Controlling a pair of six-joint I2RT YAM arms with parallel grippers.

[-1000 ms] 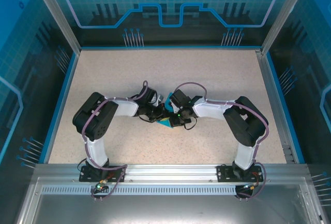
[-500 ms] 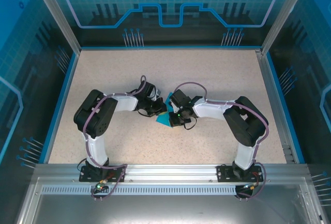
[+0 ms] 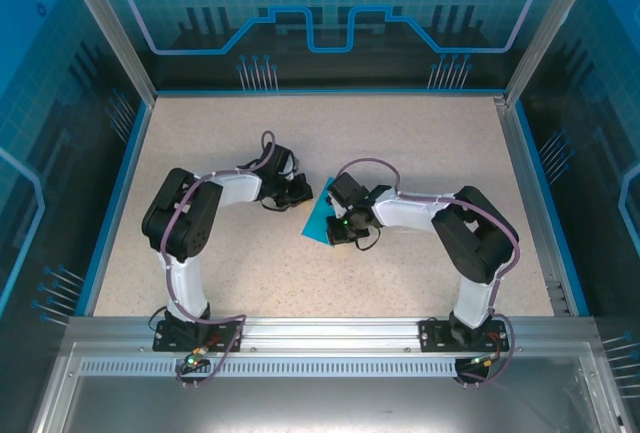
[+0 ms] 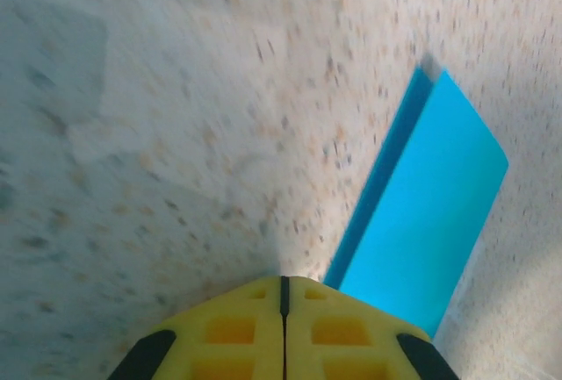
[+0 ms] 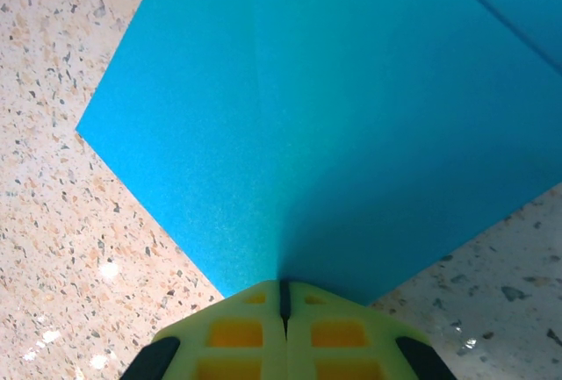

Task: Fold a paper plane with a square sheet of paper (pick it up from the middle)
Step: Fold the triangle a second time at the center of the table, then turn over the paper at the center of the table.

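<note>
The blue sheet of paper (image 5: 325, 108), partly folded and creased, is lying flat near the middle of the speckled surface (image 3: 420, 143). The right gripper (image 5: 283, 290) is sitting fully closed at the sheet's 4 o'clock side, its tips meeting a corner. Whether it is pinching or only pressing, I cannot tell. The left gripper (image 4: 283, 285) is hanging closed and empty at the sheet's 10 o'clock, just beside it.

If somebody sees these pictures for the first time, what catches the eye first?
The cyan-blue folded paper sheet stands out at the middle of the speckled beige table. The shut right gripper has its yellow tips at a corner of the sheet, while the shut left gripper sits just left of it, not touching.
</note>
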